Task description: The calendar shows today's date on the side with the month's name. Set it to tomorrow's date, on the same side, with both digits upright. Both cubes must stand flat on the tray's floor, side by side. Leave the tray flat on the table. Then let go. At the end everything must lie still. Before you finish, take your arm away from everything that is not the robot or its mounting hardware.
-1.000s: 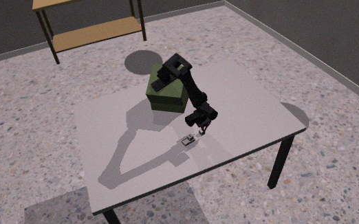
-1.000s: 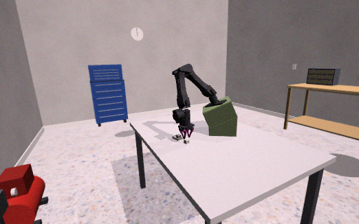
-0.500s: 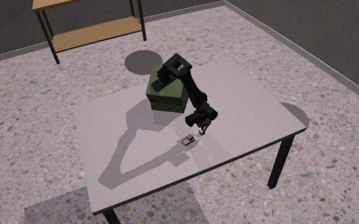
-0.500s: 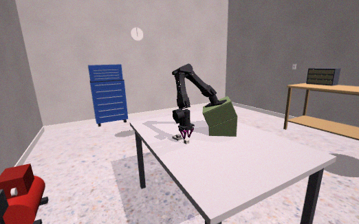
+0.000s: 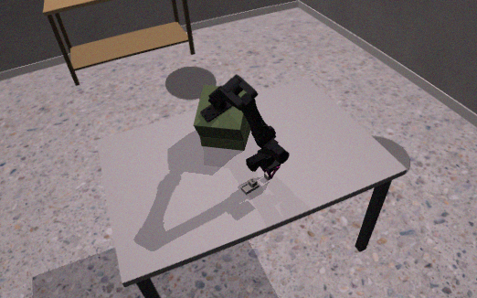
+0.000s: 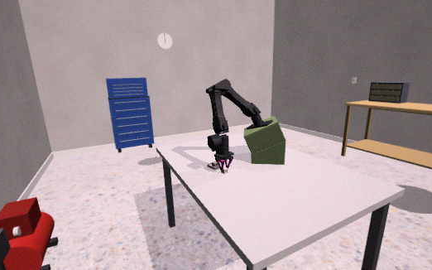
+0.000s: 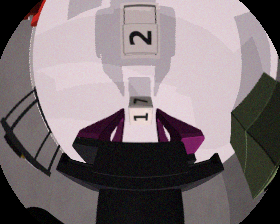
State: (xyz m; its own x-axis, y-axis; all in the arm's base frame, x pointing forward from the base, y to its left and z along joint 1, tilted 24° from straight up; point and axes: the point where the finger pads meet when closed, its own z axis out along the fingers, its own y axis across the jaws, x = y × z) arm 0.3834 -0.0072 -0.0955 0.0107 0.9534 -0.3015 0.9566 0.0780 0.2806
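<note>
The tray (image 5: 243, 187) lies on the table. One cube (image 7: 141, 38) (image 5: 253, 182) sits in it with a 2 on its upward face, in the half nearer my gripper; the tray's other half shows bare floor. The other cube (image 7: 141, 110) (image 5: 267, 175) (image 6: 225, 171) is outside the tray, with a bright face showing 1 up and a shaded face showing 7 towards the tray. My gripper (image 7: 140, 112) (image 6: 225, 168) is open around this cube, with a narrow gap on each side. The month's name and the tray's front are not readable.
A large green block (image 5: 223, 128) (image 6: 268, 145) (image 7: 256, 130) stands under the arm's base, on the table (image 5: 340, 137) (image 6: 308, 199). The table's long edge (image 5: 294, 218) runs past the tray's far side from the base. The arm's shadow falls across the tray.
</note>
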